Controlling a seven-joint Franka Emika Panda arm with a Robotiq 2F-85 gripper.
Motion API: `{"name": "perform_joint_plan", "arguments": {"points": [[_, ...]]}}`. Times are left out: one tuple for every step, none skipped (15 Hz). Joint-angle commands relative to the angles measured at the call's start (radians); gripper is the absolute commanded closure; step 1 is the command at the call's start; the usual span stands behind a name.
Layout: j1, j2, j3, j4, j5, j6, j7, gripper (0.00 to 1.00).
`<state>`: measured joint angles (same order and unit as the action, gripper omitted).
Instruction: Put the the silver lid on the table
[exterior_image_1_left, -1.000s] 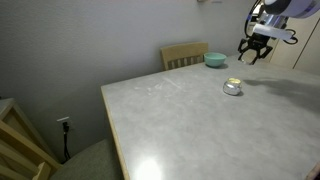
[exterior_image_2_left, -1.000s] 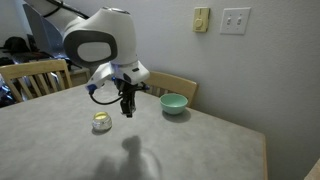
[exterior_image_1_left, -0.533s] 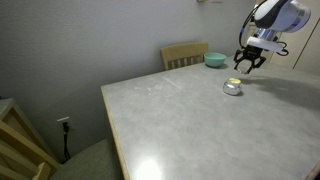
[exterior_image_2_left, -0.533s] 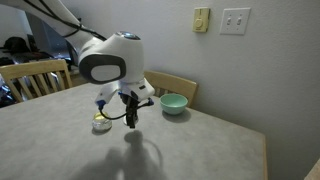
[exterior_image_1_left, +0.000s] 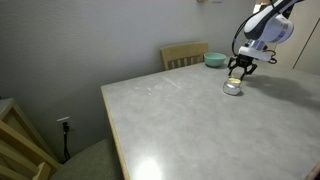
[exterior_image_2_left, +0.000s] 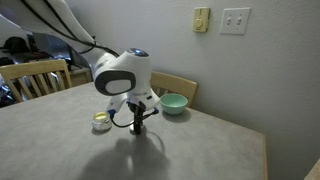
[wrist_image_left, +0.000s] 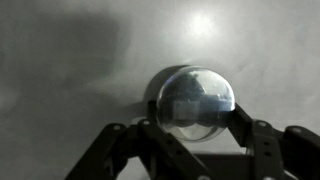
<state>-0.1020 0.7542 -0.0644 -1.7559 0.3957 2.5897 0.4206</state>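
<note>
The silver lid (exterior_image_1_left: 232, 87) lies on the pale marbled table (exterior_image_1_left: 170, 125), near the teal bowl (exterior_image_1_left: 215, 59). It also shows in the other exterior view (exterior_image_2_left: 101, 121) and fills the middle of the wrist view (wrist_image_left: 195, 98). My gripper (exterior_image_1_left: 239, 76) is low over the lid. In the wrist view the gripper (wrist_image_left: 193, 128) is open, with one finger on each side of the lid. Whether the fingers touch it is unclear. In an exterior view the gripper (exterior_image_2_left: 137, 126) shows just right of the open jar, close above the table (exterior_image_2_left: 200, 150).
The teal bowl (exterior_image_2_left: 174, 103) stands at the table's far edge, in front of a light wooden chair (exterior_image_2_left: 178, 84). Another wooden chair (exterior_image_2_left: 35, 75) stands at the table's side. A slatted wooden piece (exterior_image_1_left: 20, 140) is beside the table corner.
My gripper has moved down to the table, carrying the lid between its fingers. The open jar has not moved.
</note>
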Motion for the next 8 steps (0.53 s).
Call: {"name": "perform_joint_plan", "arguments": {"points": [[-0.023, 0.050, 0.018, 0.069, 0.012, -0.021, -0.015, 0.56], [-0.023, 0.051, 0.019, 0.075, 0.011, -0.023, -0.017, 0.54], [-0.022, 0.049, 0.020, 0.074, 0.012, -0.018, -0.019, 0.27], [-0.018, 0.044, 0.019, 0.071, 0.007, -0.017, -0.020, 0.06], [-0.016, 0.042, 0.020, 0.069, 0.007, -0.018, -0.018, 0.05], [-0.014, 0.038, 0.021, 0.067, 0.006, -0.022, -0.019, 0.05], [-0.009, 0.030, 0.022, 0.058, 0.005, -0.023, -0.015, 0.02], [-0.003, 0.022, 0.020, 0.048, 0.003, -0.020, -0.010, 0.00]]}}
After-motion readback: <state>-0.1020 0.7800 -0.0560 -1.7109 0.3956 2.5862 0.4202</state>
